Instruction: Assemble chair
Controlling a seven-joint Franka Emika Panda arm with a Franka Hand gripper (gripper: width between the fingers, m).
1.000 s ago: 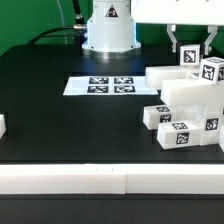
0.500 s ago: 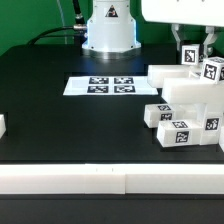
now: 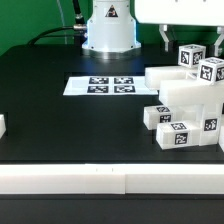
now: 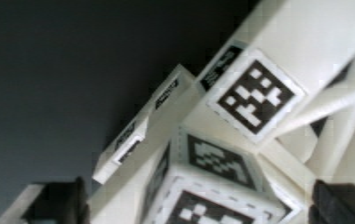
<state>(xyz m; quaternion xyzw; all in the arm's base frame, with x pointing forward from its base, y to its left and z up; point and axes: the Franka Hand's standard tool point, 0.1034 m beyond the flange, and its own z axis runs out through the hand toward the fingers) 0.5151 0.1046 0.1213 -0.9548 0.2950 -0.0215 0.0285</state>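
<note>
The chair parts (image 3: 184, 108) are matte white tagged blocks piled at the exterior view's right. A thick leg (image 3: 192, 57) with a tag on its end sticks up from the pile beside another tagged piece (image 3: 212, 70). My gripper (image 3: 193, 38) hangs just above that leg, open, with one dark finger (image 3: 165, 37) well off to its side. In the wrist view the tagged leg end (image 4: 213, 196) lies between the spread fingers (image 4: 57, 205), with a gap on each side. My gripper (image 4: 200, 208) holds nothing.
The marker board (image 3: 106, 85) lies flat at the middle back of the black table. The robot base (image 3: 108, 28) stands behind it. A small white piece (image 3: 2, 126) shows at the left edge. A white rail (image 3: 110, 180) runs along the front.
The jaws were shut on the upright leg's top and have now spread wide, letting it go. The leg stays in place on the pile.
</note>
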